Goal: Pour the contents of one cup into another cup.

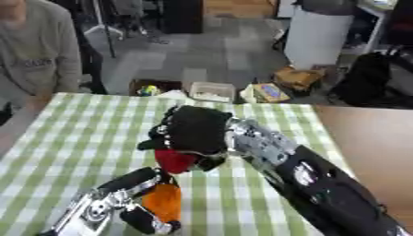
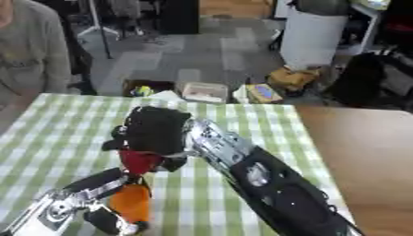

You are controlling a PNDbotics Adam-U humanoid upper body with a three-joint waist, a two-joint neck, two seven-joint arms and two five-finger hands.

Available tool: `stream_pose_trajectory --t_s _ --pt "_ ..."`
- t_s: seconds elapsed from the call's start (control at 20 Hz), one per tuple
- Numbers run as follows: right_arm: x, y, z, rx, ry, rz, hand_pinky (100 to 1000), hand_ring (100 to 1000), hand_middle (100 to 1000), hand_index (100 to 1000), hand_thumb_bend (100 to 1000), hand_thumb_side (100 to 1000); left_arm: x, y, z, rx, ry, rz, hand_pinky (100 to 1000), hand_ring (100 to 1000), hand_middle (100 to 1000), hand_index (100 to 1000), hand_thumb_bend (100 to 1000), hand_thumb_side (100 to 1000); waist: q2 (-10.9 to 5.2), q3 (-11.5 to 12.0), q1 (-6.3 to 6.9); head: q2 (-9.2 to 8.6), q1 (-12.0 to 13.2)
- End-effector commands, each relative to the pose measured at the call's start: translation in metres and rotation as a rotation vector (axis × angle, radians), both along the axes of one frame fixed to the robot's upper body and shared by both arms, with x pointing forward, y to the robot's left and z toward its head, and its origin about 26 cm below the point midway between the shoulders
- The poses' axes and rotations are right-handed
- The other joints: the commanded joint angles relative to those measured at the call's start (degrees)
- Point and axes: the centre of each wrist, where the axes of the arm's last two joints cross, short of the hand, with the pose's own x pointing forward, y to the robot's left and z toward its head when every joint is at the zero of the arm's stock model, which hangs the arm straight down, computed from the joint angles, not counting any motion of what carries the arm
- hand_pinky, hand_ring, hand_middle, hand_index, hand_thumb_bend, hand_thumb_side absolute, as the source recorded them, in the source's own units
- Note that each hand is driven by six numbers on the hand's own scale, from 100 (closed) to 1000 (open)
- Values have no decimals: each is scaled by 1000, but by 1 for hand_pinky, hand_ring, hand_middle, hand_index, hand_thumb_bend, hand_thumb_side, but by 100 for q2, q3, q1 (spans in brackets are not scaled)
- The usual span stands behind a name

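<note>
red cup: top hidden by right hand | orange cup: contents unseen

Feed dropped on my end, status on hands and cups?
Right robot hand shut on red cup, held above orange cup. Left robot hand shut on orange cup. Nothing between the cups.
</note>
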Motion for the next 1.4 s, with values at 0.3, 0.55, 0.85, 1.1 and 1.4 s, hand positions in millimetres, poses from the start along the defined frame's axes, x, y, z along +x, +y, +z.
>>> stream_pose_trajectory --t_s 0.3,0.55,0.85,1.1,1.4 --pt "-5 -2 18 -29 -119 7 556 346 574 885 100 100 2 0 14 -13 -32 -4 449 430 370 679 360 189 -104 2 7 -7 16" --pt "-6 -2 19 -51 -163 5 574 349 585 885 100 100 2 0 15 -14 -35 -4 449 430 370 679 361 189 -110 -7 11 -14 25" --pt "-5 -2 20 -64 -195 11 589 351 594 885 100 100 3 0 15 -14 -36 -2 448 429 370 679 364 189 -116 -14 10 -24 30" --pt "-4 -2 19 -68 -206 13 594 352 597 884 100 100 3 0 16 -13 -37 -3 448 430 369 678 364 188 -117 -20 6 -30 41" --pt "-4 -2 19 -73 -221 19 612 354 604 884 100 100 3 0 15 -9 -36 -3 449 430 370 679 364 189 -122 -26 -1 -27 44"
